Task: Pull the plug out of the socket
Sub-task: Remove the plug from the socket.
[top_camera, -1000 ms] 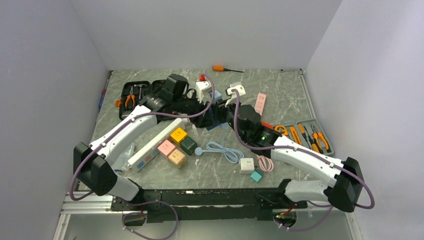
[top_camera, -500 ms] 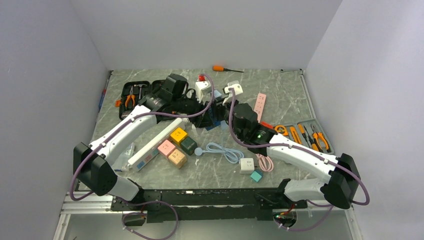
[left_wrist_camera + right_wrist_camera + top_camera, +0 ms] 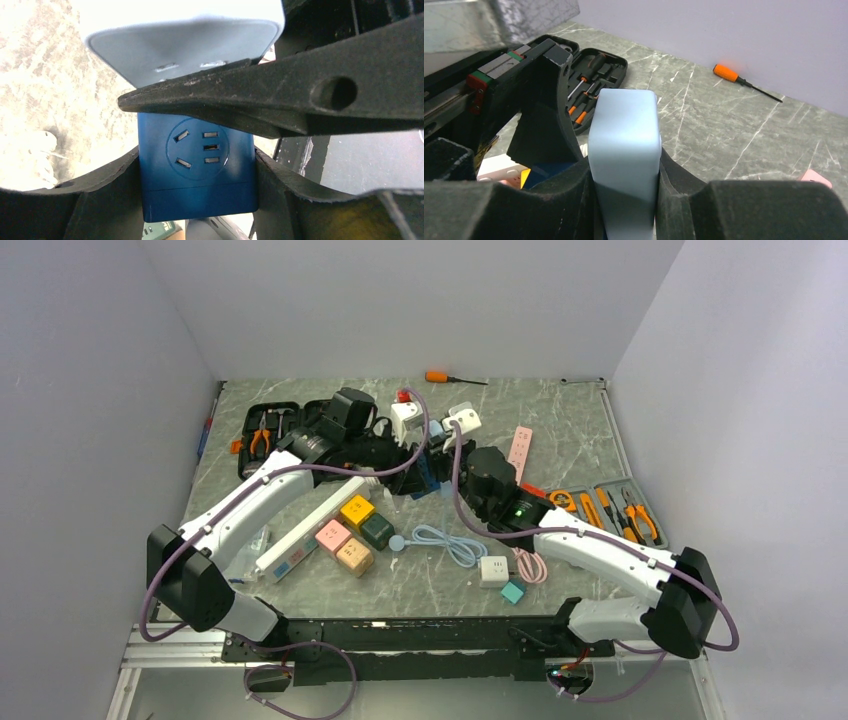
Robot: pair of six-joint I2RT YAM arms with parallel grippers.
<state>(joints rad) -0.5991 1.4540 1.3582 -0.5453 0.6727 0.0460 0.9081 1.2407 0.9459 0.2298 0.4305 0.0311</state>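
L gripper (image 3: 196, 167) jaws clamp blue socket cube (image 3: 200, 200) by its sides, 5-slot face toward cam; R gripper (image 3: 624, 200) jaws pinch pale-blue plug block (image 3: 624, 140) just above socket, mid-table; can't tell if prongs are out; beyond: tool case (image 3: 596, 67), orange screwdriver (image 3: 730, 75); pink strip (image 3: 521, 447) labels too small to read

Grey marbled desk (image 3: 560, 420). Orange screwdriver (image 3: 437, 376) by the back wall. Open black case (image 3: 268, 430) far left, pliers inside. Second open case (image 3: 610, 512) at right, with orange-handled pliers and drivers. Pink power strip (image 3: 520, 447) behind it. Long white power strip (image 3: 308, 525) lies diagonally at left. Beside it are four cubes: yellow (image 3: 357, 510), dark green (image 3: 377, 531), pink (image 3: 333, 535), tan (image 3: 354, 556). Light blue cable (image 3: 440, 540) loops mid-desk. White cube adapter (image 3: 493, 570) and teal cube (image 3: 512, 591) sit near the front.
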